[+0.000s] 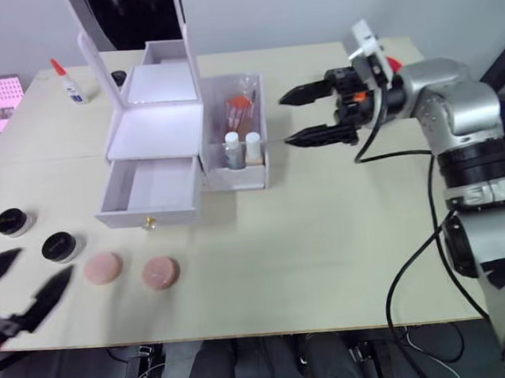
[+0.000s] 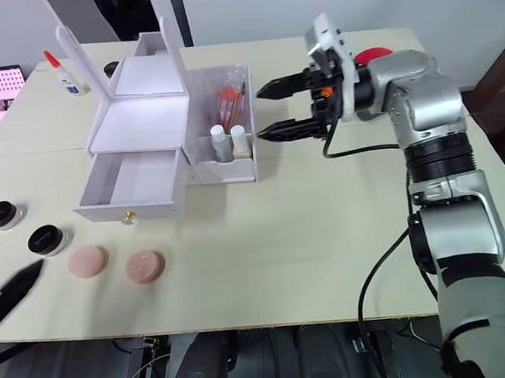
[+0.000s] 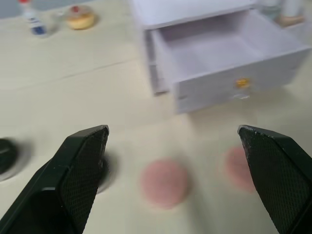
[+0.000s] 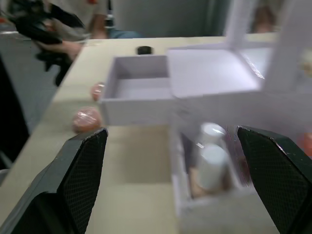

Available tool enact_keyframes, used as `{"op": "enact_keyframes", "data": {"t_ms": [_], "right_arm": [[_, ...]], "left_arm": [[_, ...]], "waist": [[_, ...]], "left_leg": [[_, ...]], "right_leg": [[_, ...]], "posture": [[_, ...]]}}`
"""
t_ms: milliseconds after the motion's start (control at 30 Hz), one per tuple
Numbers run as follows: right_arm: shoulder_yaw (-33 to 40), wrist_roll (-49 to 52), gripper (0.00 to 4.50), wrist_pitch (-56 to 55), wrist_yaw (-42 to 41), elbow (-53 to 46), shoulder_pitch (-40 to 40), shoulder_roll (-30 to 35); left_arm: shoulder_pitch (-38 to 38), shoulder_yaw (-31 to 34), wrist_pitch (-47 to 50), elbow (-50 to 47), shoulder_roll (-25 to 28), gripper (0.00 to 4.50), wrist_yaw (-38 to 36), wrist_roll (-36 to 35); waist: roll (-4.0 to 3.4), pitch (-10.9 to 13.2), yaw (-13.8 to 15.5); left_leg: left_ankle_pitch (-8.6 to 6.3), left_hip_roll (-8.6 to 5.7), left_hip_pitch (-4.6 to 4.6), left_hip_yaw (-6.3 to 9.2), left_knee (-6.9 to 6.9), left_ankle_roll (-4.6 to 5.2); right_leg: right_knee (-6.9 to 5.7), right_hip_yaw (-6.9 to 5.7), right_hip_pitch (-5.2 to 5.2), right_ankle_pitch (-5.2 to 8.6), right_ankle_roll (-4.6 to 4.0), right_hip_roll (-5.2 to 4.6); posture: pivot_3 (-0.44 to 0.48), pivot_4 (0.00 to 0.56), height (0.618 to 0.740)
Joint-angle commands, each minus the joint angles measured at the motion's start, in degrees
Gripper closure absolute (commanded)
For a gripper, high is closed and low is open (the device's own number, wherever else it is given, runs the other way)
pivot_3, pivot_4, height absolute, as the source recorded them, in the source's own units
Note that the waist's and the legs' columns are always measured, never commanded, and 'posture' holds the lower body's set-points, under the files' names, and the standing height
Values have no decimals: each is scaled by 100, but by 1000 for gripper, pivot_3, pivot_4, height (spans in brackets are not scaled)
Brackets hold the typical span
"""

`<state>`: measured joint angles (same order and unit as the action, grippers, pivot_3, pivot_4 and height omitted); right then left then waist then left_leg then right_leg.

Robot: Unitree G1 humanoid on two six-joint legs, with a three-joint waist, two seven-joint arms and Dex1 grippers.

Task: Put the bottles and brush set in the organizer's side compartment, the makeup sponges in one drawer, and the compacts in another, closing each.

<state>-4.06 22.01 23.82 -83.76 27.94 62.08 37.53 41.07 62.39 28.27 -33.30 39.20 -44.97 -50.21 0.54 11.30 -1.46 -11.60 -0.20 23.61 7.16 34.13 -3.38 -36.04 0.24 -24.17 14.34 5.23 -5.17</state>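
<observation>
up close, both sponges [image 3: 164, 182] sit before the open left tool [image 3: 170, 146]; right tool [image 1: 297, 116] open.

White plastic organizer [image 1: 153, 118], lower drawer [image 1: 149, 191] open; two white-capped bottles [image 1: 242, 148] upright in side compartment; two pink round sponges [image 1: 131, 269], two black compacts [image 1: 35, 234] on tabletop.

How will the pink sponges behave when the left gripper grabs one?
The sponges look like low, rounded pads lying flat, so they probably won't roll or tip. They look soft, so likely light and squashy: the fingers may sink in. The left gripper is open wide beside them, near a compact, which it might nudge.
</observation>
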Motion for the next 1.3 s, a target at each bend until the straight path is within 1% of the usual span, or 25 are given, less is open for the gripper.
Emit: {"op": "enact_keyframes", "data": {"t_ms": [33,67,200,300,400,467,533,600,667,700,767,867,933,1033,1133,1233,1300], "right_arm": [[327,-280,0,-542,201,417,-274,439],[358,-366,0,-701,243,525,-390,543],[636,-527,0,-1254,490,1053,-899,939],[849,-619,0,-1601,806,1495,-1164,1081],[923,-712,0,-1871,1011,1713,-1284,1086],[954,-717,0,-1940,1070,1664,-1324,1027],[967,-628,0,-1784,1065,1465,-1294,930],[898,-545,0,-1554,974,1131,-1253,801],[829,-499,0,-1322,876,884,-1213,678],[759,-524,0,-1294,829,710,-1230,620],[587,-294,0,-781,625,-15,-1214,457],[372,-10,0,-126,380,-958,-1212,379],[133,32,0,242,303,-1468,-1170,374],[-150,177,0,667,168,-2087,-980,321],[-268,456,0,1135,43,-2573,-757,289],[-411,710,0,1563,-163,-3064,-690,379],[-467,784,0,1657,-220,-3285,-732,428]], "left_arm": [[124,320,-560,964,278,31,-601,644],[180,289,-745,1186,322,31,-742,891],[108,308,-1098,1995,357,31,-1103,1109],[-37,273,-1353,2616,464,31,-1278,1310],[-189,202,-1447,2852,551,31,-1375,1405],[-362,156,-1418,2889,622,31,-1357,1385],[-472,80,-1360,2781,651,31,-1352,1383],[-426,-52,-1410,2547,611,31,-1456,1456],[-346,-144,-1296,2241,532,31,-1524,1373],[-279,-201,-1183,2016,476,31,-1549,1288],[-19,-457,-855,1192,275,31,-1513,1027],[210,-814,-475,211,26,31,-1232,803],[292,-1134,-251,-262,-49,31,-984,869],[280,-1875,267,-898,-116,31,-287,1096],[35,-2411,860,-1206,-171,31,467,1116],[-331,-2819,1338,-1246,-244,31,1157,1244],[-503,-3029,1503,-1284,-308,31,1405,1259]], "waist": [[3,-2,8],[5,-3,11],[5,-2,12],[3,-1,-70],[5,-1,-150],[5,-1,-204],[5,-2,-252],[4,-1,-282],[5,-2,-287],[5,-2,-279],[4,-1,-270],[6,1,-242],[9,1,-186],[8,0,-154],[9,0,-113],[12,-1,-98],[15,-3,-88]], "left_leg": [[-2,0,0,-2,-1,-4],[-3,0,0,-2,-4,-5],[-11,0,0,-41,-10,-17],[-11,1,-5,-59,-9,-18],[-11,3,-13,-60,-5,-17],[-11,4,-19,-65,-4,-17],[-11,6,-21,-66,-2,-17],[-11,7,-25,-69,-2,-17],[-11,9,-26,-76,-2,-17],[-11,11,-26,-76,-2,-17],[-11,12,-25,-76,-3,-17],[-11,13,-24,-79,-3,-17],[-11,13,-24,-76,1,-17],[-11,12,-24,-77,8,-17],[-11,12,-24,-77,15,-17],[-11,13,-25,-74,15,-16],[-10,13,-25,-71,14,-16]], "right_leg": [[0,1,-3,1,1,0],[0,1,-4,2,4,1],[2,37,-15,10,17,0],[-5,59,-23,10,19,1],[-11,62,-21,8,18,3],[-13,71,-19,6,19,4],[-17,73,-18,0,24,7],[-19,82,-17,-4,23,11],[-20,90,-17,-5,25,14],[-20,90,-17,-5,26,15],[-20,90,-18,-5,26,15],[-18,96,-19,-5,27,15],[-20,94,-18,-5,28,16],[-20,95,-16,-6,27,16],[-21,97,-14,-9,27,18],[-25,96,-14,-10,28,21],[-27,94,-14,-10,29,22]], "posture": [[0,150,740],[0,150,740],[0,150,740],[0,150,740],[0,150,740],[0,150,740],[0,150,740],[0,150,740],[0,150,740],[0,150,740],[0,150,740],[0,150,740],[0,150,740],[0,150,740],[0,150,740],[0,150,740],[0,150,740]]}}
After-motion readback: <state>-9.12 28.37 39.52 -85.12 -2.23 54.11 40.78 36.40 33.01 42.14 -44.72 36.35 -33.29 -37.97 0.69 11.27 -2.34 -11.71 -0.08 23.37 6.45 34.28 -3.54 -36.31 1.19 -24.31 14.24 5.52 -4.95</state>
